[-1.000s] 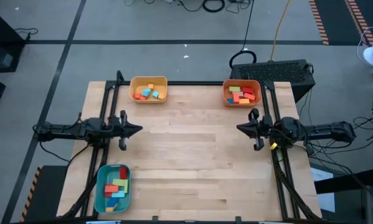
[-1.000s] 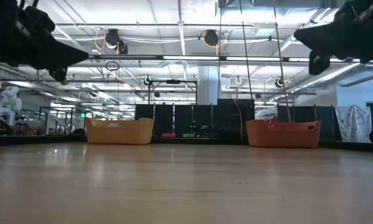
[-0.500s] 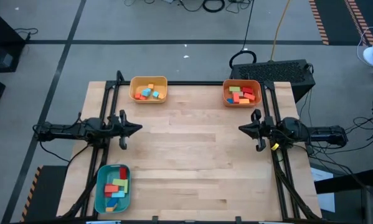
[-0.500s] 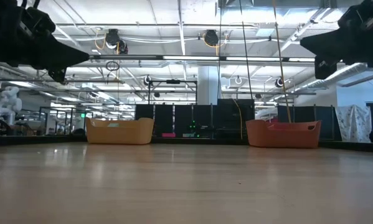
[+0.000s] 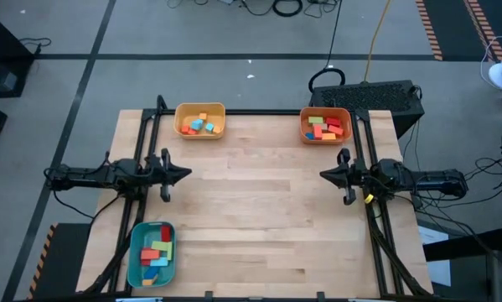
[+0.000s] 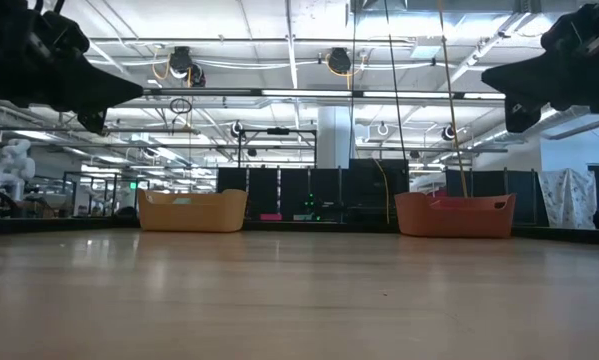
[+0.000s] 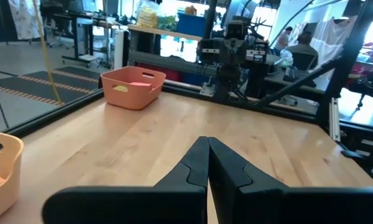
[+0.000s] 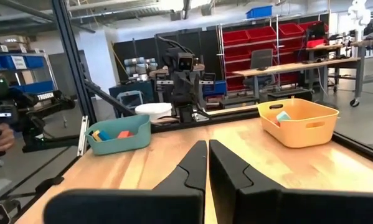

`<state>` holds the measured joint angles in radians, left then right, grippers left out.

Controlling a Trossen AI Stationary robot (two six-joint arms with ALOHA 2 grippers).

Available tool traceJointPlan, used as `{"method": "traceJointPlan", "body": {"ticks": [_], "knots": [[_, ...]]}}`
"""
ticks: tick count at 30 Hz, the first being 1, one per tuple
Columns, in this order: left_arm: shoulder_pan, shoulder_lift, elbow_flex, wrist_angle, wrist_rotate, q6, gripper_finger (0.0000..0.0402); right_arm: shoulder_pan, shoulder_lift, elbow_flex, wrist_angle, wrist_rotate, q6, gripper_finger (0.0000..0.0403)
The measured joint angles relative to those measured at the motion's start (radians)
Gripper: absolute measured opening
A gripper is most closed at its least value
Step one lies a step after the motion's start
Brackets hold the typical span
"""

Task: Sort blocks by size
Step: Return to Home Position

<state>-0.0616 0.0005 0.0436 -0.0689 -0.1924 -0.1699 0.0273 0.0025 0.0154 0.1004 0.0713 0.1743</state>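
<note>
The blocks lie in three bins: small ones in the yellow bin (image 5: 200, 121) at the far left, larger ones in the orange bin (image 5: 325, 126) at the far right, long ones in the teal bin (image 5: 152, 252) at the near left. My left gripper (image 5: 187, 174) hovers shut and empty over the table's left side; its shut fingertips show in the left wrist view (image 7: 207, 144). My right gripper (image 5: 323, 174) hovers shut and empty over the right side; its shut fingertips show in the right wrist view (image 8: 207, 147).
The wooden table top (image 5: 259, 210) between the two grippers is bare. Black frame rails run along the left (image 5: 146, 143) and right (image 5: 364, 143) edges. The low view shows the yellow bin (image 6: 192, 210) and the orange bin (image 6: 455, 214) at the far edge.
My right gripper has drawn back slightly toward the table's right edge, still shut and empty. The blocks and bins have kept still.
</note>
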Motion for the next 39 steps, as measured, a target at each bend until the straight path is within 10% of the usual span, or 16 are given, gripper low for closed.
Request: {"method": "traceJointPlan", "body": {"ticks": [39], "knots": [[0.000,0.023,-0.038,0.087,0.141,0.074,0.0008,0.000,0.000,-0.001,-0.007,-0.047,-0.086,0.0000]]}}
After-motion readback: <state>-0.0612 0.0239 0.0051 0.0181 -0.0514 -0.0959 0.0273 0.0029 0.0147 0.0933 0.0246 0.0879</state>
